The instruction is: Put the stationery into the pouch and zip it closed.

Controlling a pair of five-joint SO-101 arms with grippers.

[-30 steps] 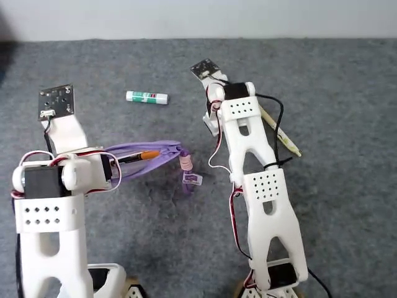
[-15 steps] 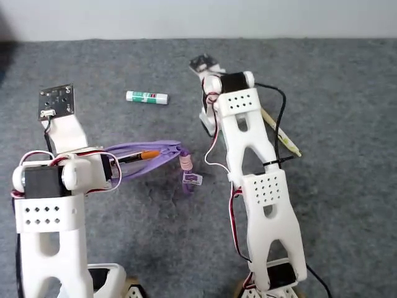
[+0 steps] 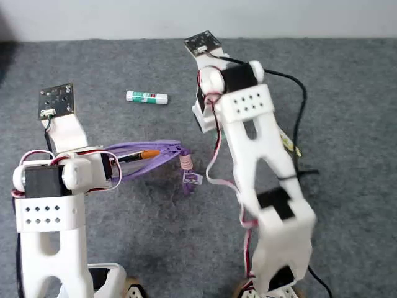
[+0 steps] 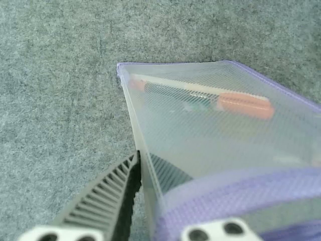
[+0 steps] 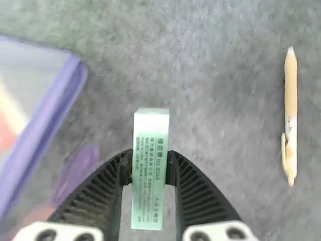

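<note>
Loading stage: right gripper [image 5: 149,158] clamps green eraser [image 5: 150,130], left gripper [image 4: 143,161] pinches pouch [image 4: 215,135] edge; next move likely requires carrying eraser to pouch mouth.

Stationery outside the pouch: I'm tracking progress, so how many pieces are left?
3: a glue stick on the carpet, a beige pen beside the right arm, a small green box in the right gripper. Others may hide under the arms.
</note>
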